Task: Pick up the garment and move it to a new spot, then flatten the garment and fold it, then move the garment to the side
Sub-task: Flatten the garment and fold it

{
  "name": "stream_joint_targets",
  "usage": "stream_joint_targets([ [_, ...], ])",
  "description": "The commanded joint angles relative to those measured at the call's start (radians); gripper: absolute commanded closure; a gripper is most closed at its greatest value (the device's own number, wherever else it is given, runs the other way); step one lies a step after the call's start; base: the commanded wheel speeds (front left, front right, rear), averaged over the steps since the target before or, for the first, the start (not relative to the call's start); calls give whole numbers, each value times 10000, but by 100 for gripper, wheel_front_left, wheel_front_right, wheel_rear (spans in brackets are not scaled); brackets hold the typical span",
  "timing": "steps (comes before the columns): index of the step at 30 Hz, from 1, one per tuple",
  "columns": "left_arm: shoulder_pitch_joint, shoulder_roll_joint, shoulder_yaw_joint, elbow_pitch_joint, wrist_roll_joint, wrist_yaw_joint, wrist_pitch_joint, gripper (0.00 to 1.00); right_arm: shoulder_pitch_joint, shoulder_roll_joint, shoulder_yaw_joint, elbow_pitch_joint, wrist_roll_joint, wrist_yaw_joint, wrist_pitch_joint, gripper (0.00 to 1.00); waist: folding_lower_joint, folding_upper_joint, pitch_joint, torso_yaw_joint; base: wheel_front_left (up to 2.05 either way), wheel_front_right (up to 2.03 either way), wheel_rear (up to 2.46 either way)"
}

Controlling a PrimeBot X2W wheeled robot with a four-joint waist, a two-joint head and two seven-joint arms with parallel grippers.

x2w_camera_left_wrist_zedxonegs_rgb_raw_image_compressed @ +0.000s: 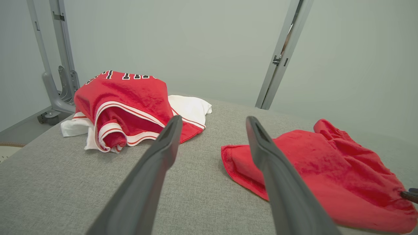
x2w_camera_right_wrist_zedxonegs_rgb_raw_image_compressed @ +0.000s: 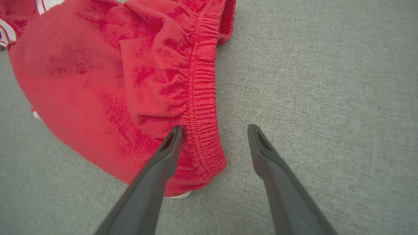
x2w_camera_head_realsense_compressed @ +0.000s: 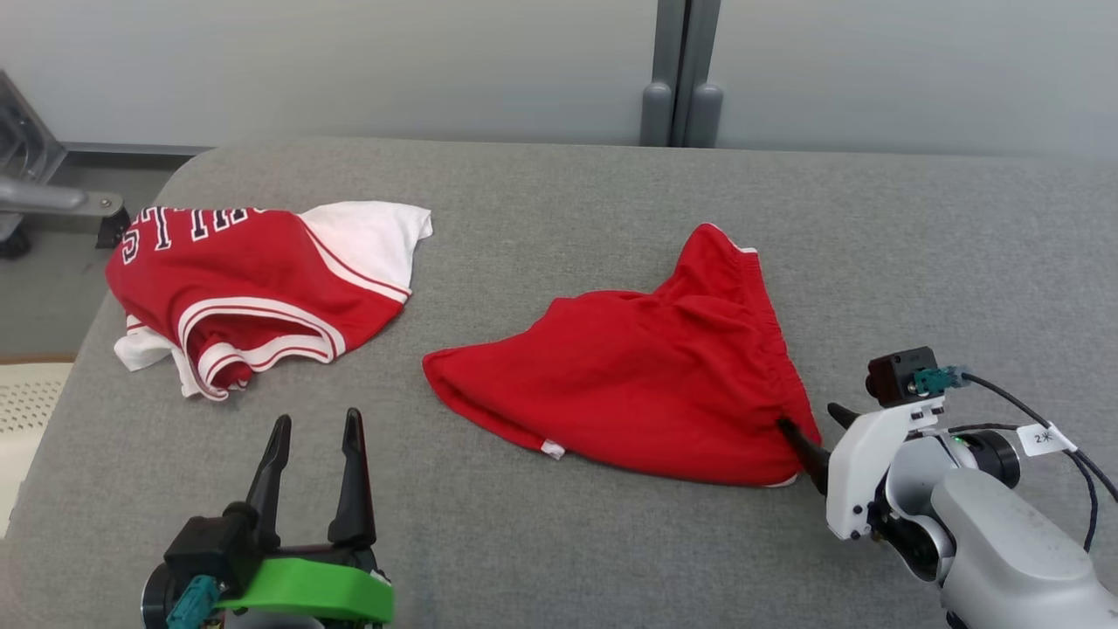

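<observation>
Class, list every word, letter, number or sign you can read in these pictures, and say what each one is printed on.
"S", then what look like "L L": black block letters on the red jersey, upside down in the head view; the rest is folded away.
"2" plus a star-like mark: on the white tag on the right arm's cable.
Too small to read: the white label on the red shorts.

A grey fabric-covered desk [x2w_camera_head_realsense_compressed: 611, 542] is carrying two garments: red shorts [x2w_camera_head_realsense_compressed: 629, 384] are lying crumpled near its middle, a red-and-white jersey [x2w_camera_head_realsense_compressed: 253, 288] is lying bunched by its left edge.
</observation>
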Motion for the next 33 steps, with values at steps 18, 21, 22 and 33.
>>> stream_joint_targets([
  [18, -339, -230, 410, 335, 266, -243, -1, 0, -877, -1067, 1138, 242, 2229, -3, -1266, 100, 0, 0, 219, 166, 0, 0, 0],
  [21, -399, -248, 355, 357, 289, -299, -2, 0, -1032, -1450, 895, 521, 2498, -3, -1211, 100, 0, 0, 346, 197, 0, 0, 0],
  [22, -429, -255, 335, 371, 287, -300, -1, 0, -1081, -1581, 828, 596, 2542, -3, -1165, 100, 0, 0, 400, 223, 0, 0, 0],
  [33, -673, -298, 225, 554, 222, -264, -1, 0, -1479, -2392, 385, 1934, 2573, -4, -810, 100, 0, 0, 866, 519, 0, 0, 0],
])
